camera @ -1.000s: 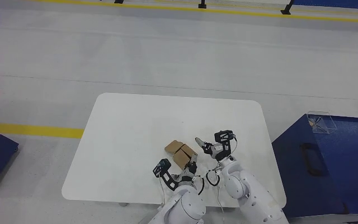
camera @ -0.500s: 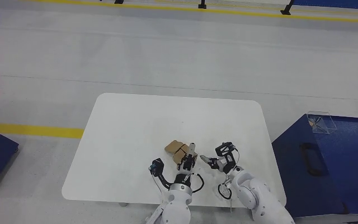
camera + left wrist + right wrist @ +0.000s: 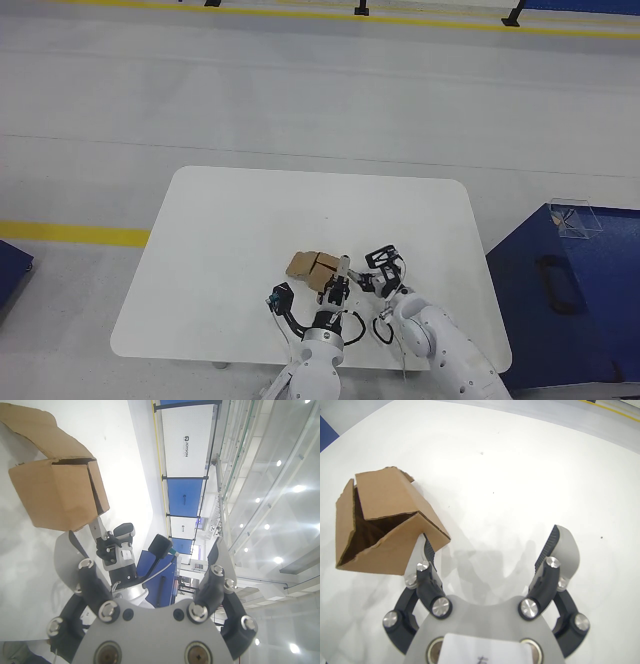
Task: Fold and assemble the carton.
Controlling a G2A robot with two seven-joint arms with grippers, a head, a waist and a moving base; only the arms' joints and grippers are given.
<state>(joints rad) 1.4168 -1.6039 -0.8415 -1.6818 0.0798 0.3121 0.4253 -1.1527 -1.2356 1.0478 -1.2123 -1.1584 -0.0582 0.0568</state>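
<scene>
The half-folded carton lies on the surface, touching the wide-open right claw and just beyond the open left claw; folding seems midway, so its loose flaps likely need tucking next.

Factory hall, grey floor with yellow line, blue partition panels, high ceiling lights

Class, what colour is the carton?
Plain brown; the carton shows best in the right wrist view.
</scene>
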